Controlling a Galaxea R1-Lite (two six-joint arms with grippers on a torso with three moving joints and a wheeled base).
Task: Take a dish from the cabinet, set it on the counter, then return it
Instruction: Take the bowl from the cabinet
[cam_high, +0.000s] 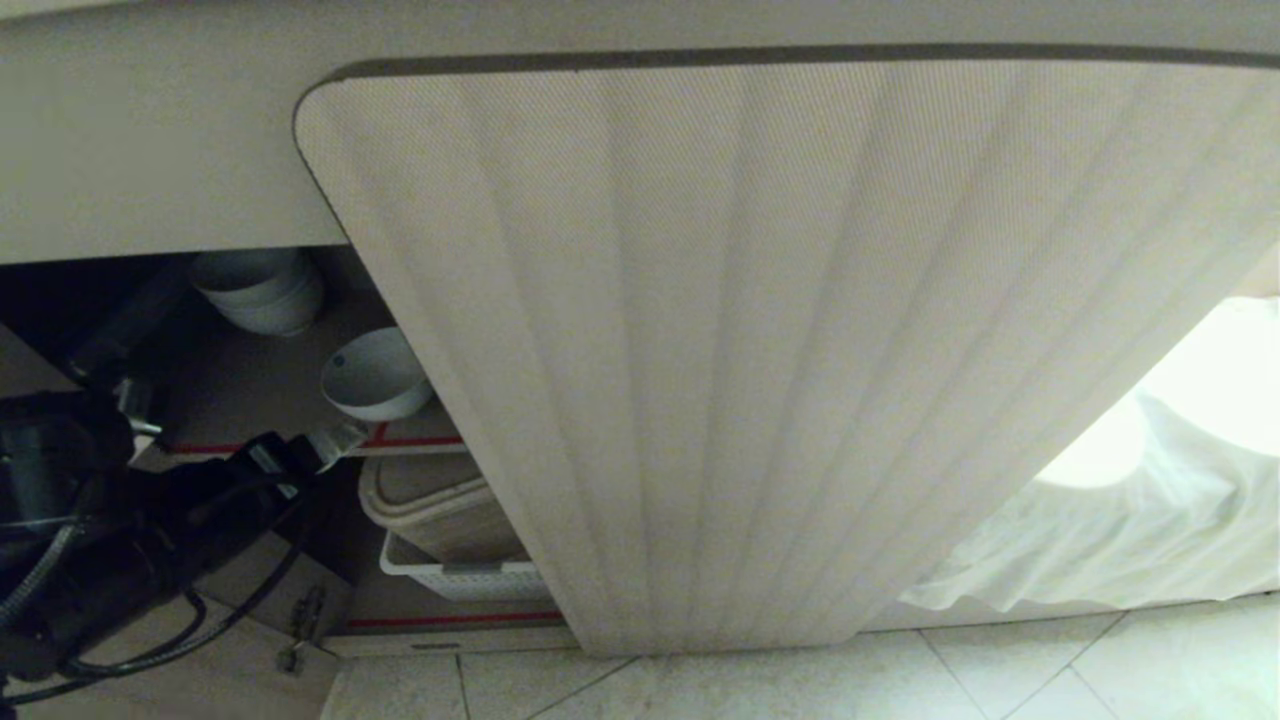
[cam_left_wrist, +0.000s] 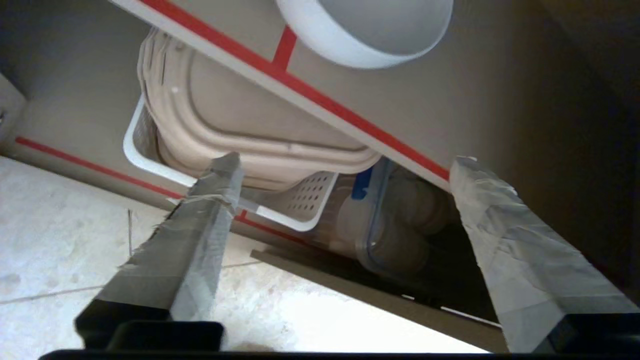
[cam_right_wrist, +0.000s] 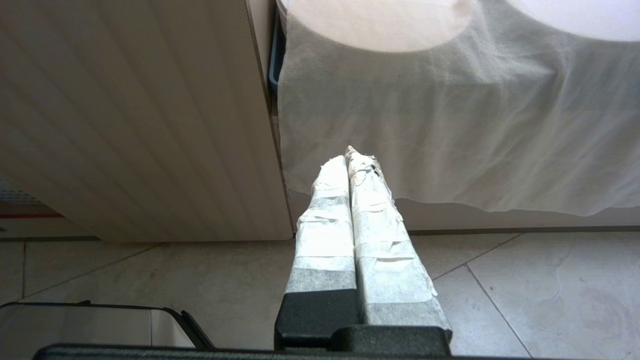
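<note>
One Bowl Still on the Shelf

Item: single white bowl (cam_high: 375, 373), resting on the upper cabinet shelf (cam_high: 260, 385), left-centre of the head frame, in front of the stacked white bowls (cam_high: 262, 288). Left gripper (cam_high: 335, 440): jaws spread wide, empty, just off the shelf's red-lined edge. Right gripper (cam_right_wrist: 350, 160): jaws pressed together, idle near the white cloth (cam_right_wrist: 450, 125). Handling note: the bowl is yet to be taken; move in to it, jaws around the rim, avoiding the ribbed door (cam_high: 800, 350) and the basket (cam_high: 460, 575) below.

Head view looks down close at the cabinet (cam_high: 780, 350); both wrist views face it low, near the floor (cam_right_wrist: 500, 290).
</note>
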